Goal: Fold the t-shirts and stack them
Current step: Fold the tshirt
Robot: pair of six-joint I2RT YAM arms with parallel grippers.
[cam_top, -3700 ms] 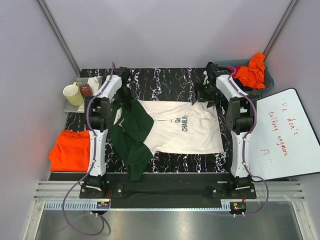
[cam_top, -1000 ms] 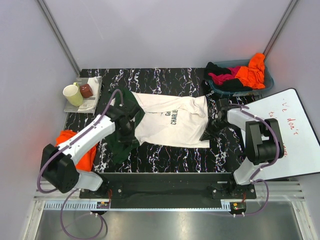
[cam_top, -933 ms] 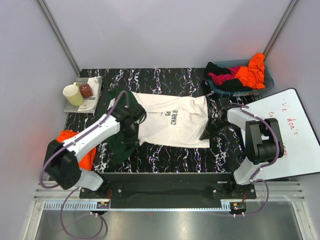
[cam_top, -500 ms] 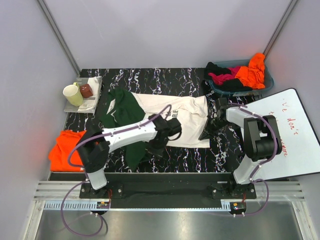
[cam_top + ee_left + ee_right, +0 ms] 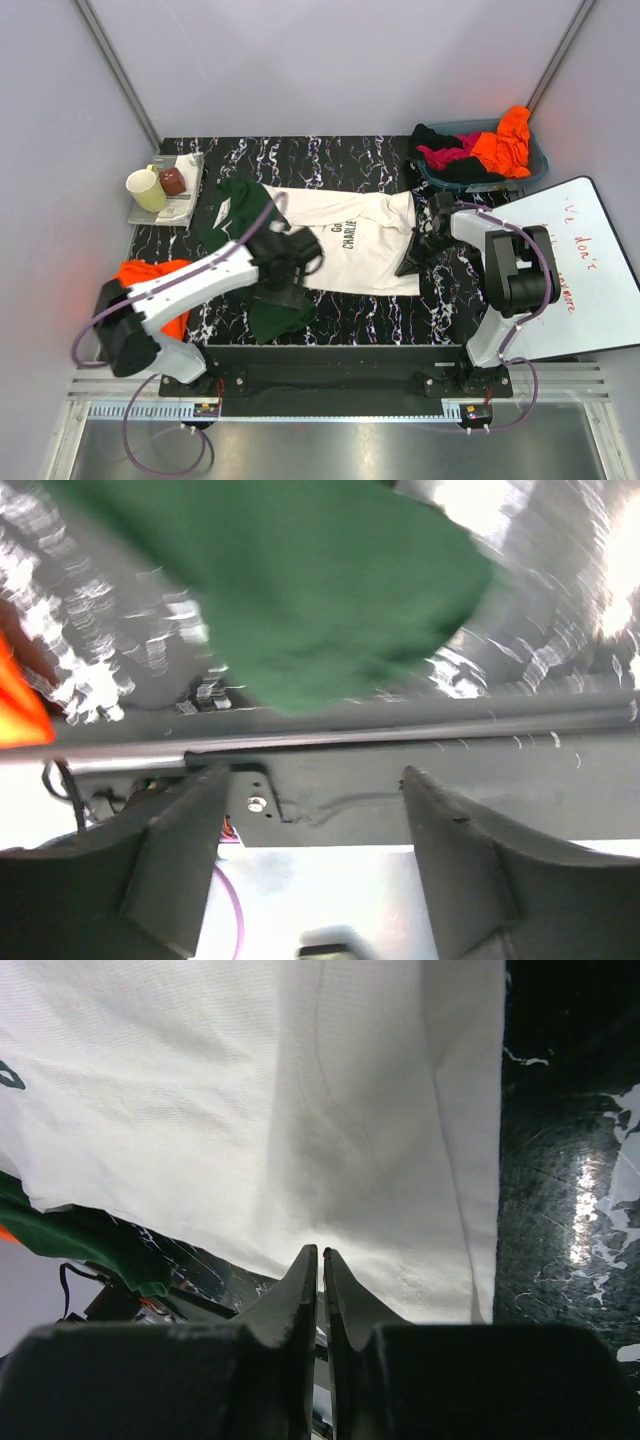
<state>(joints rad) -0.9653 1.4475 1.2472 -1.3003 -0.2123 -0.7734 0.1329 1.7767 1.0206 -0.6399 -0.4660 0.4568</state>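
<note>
While the cream t-shirt (image 5: 370, 265) lies spread across the middle of the black marble table (image 5: 330, 160), its dark printed lettering faces up and its dark green sleeves sit at the left end. One sleeve (image 5: 235, 205) lies toward the far side. The other (image 5: 280, 318) is bunched near the front edge.

Your left gripper (image 5: 312, 780) hangs over that left end of the shirt. In the left wrist view its fingers (image 5: 180, 850) stand well apart with nothing between them. Green cloth (image 5: 300, 590) lies on the table beyond the tips, clear of both fingers.

Your right gripper (image 5: 320, 1252) is at the shirt's right edge. In the right wrist view you can see its jaws pressed almost together, with the cream hem pinched between the tips. That edge rests low against the tabletop, and the cloth runs away from the grip in soft creases.

To your left, a bright orange t-shirt (image 5: 145, 270) rests at the table's left edge, partly hidden under the left arm. At the far right corner, a grey-blue bin (image 5: 540, 160) holds a loose heap of orange (image 5: 505, 135), magenta (image 5: 445, 155) and black (image 5: 430, 135) shirts.

A tray (image 5: 185, 205) with a pale yellow mug (image 5: 147, 187) sits at the far left corner. A whiteboard (image 5: 580, 240) with red writing lies just off the table on the right.
</note>
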